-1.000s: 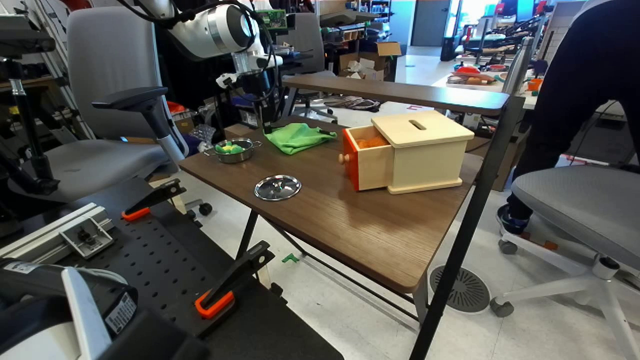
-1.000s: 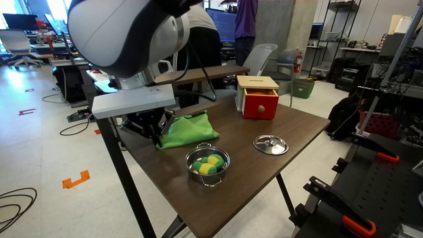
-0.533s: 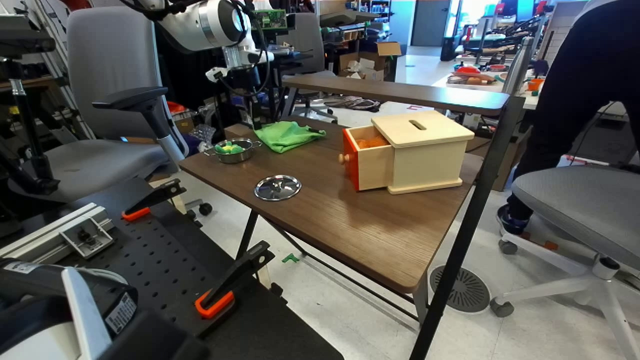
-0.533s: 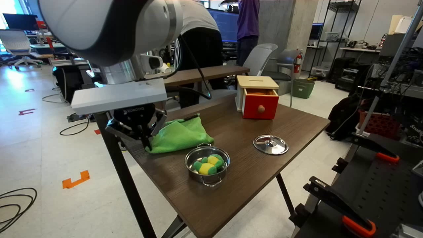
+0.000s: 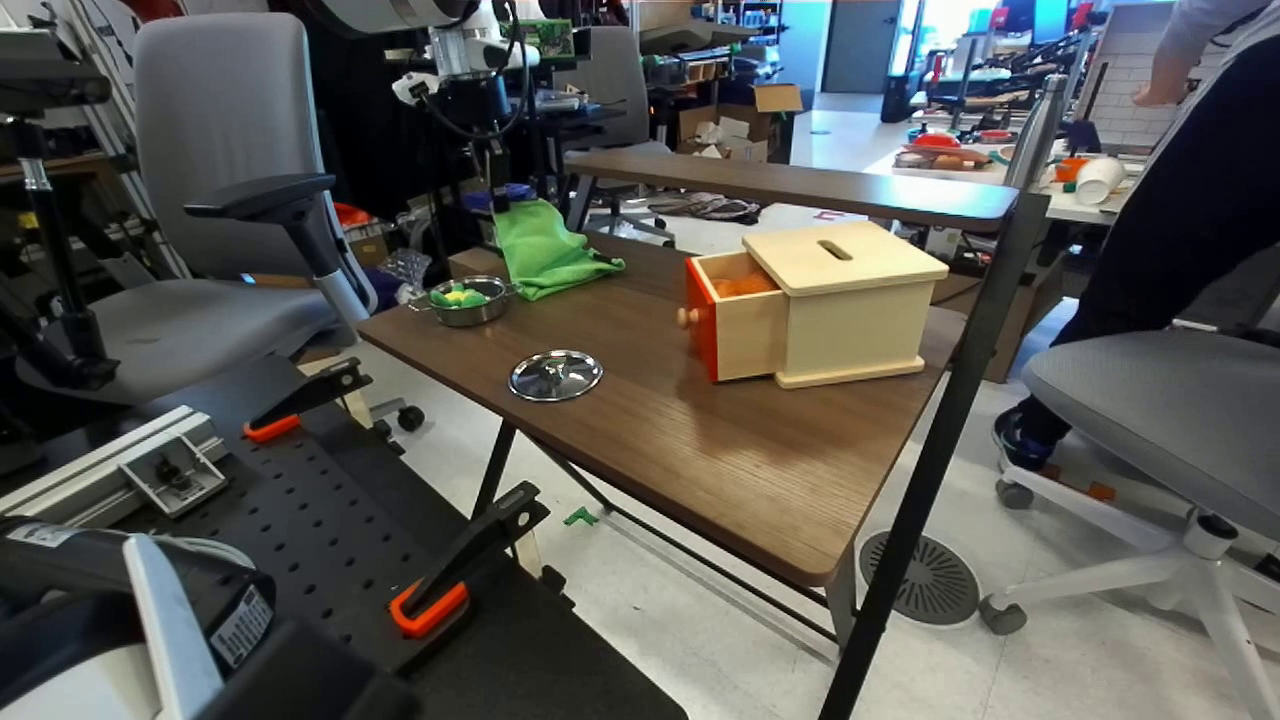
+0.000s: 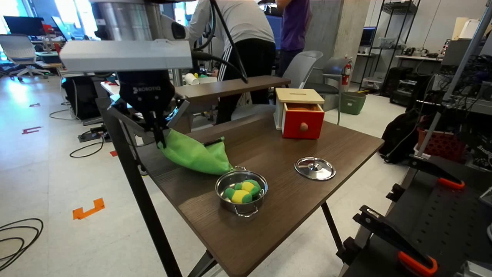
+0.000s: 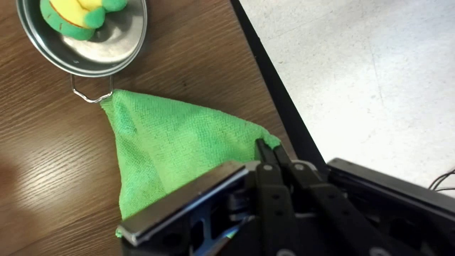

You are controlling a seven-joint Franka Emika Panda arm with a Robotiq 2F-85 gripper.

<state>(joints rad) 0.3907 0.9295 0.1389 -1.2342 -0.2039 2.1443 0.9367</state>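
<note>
The terry cloth (image 7: 177, 138) is green, plush pieces (image 6: 241, 195) near it green and yellow, the drawer front (image 6: 294, 124) red, its contents (image 5: 742, 286) seemingly orange.

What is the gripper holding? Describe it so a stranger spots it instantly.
On the brown table, find the round metal pot with green-and-yellow plush inside. Beside it, the gripper holds up a cloth by one corner. Unlike the shiny pot and lid, or the plush, it is limp, draping fabric, green without yellow.

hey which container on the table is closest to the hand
The round metal pot, by the green cloth pinched in the hand; the wooden box with the red drawer stands farther off.
</note>
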